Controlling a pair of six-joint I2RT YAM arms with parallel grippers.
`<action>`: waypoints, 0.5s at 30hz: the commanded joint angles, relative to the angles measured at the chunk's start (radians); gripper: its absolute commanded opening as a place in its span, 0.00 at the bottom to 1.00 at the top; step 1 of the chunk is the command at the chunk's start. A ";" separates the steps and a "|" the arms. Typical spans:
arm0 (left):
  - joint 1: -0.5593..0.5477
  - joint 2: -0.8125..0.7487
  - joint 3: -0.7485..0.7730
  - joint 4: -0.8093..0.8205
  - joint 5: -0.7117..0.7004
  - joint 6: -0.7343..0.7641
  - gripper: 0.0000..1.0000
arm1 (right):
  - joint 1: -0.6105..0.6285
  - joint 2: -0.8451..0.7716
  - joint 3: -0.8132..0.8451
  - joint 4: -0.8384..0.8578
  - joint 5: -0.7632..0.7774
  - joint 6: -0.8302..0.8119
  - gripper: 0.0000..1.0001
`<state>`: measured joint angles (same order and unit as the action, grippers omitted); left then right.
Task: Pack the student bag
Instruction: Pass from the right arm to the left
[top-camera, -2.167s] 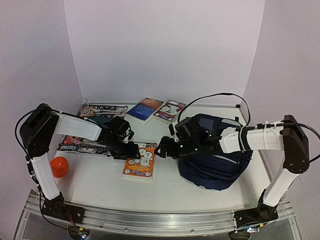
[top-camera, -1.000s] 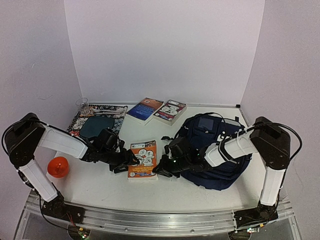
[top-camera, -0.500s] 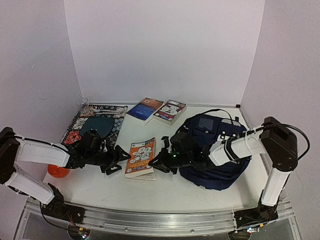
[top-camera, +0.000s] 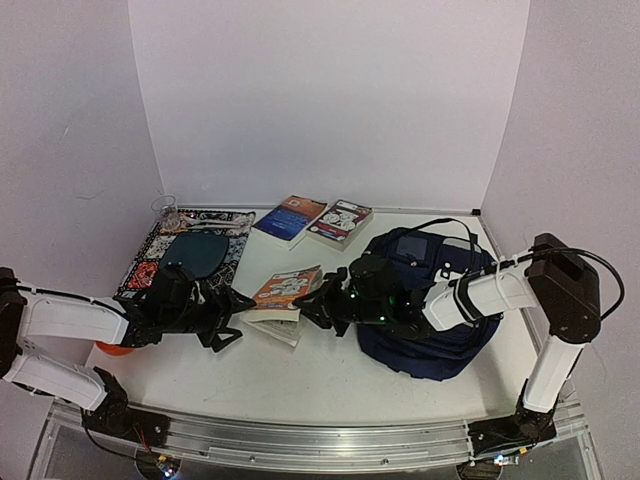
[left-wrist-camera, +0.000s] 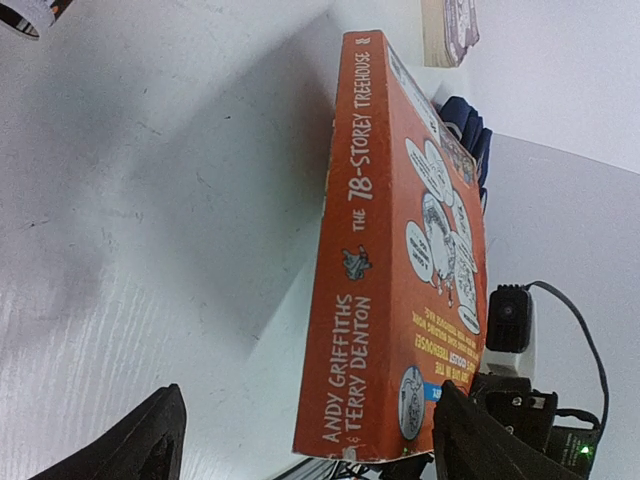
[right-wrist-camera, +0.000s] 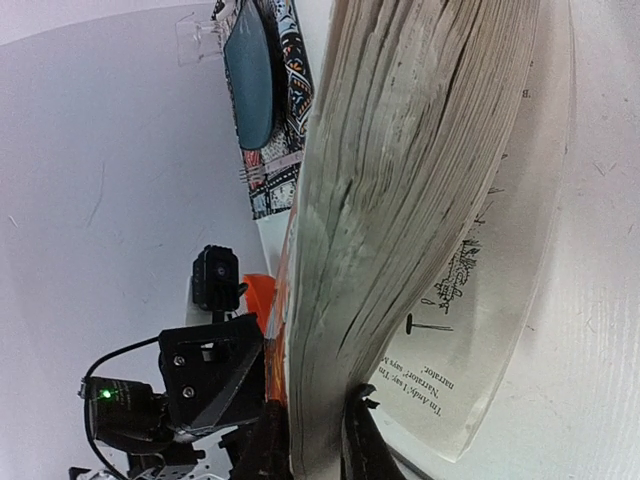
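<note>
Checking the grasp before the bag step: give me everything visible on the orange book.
The orange book is a thick paperback: spine reads The 78-Storey Treehouse, cartoon speech bubbles on the cover. It sits mid-table left of the student bag, page edge lifted, lowest pages sagging onto the table. The right gripper pinches the page edge. The open left gripper sits at the spine side; contact unclear.

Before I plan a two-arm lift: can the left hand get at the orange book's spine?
Probably yes. The left hand is open, facing the spine of the orange book, nothing between them; the right hand pinches only the opposite page edge.
</note>
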<state>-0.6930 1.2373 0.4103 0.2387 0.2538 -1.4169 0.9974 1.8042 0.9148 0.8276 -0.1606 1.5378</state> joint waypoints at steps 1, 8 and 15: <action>0.001 0.013 0.018 0.115 -0.010 -0.068 0.87 | -0.001 -0.026 0.014 0.198 0.039 0.096 0.00; -0.002 0.085 0.054 0.239 -0.013 -0.098 0.85 | 0.004 0.015 0.044 0.224 0.040 0.145 0.00; -0.019 0.172 0.126 0.301 0.019 -0.069 0.79 | 0.008 0.064 0.084 0.236 0.024 0.166 0.00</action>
<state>-0.7001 1.3825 0.4696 0.4343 0.2484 -1.4930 0.9983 1.8536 0.9162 0.9195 -0.1378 1.6875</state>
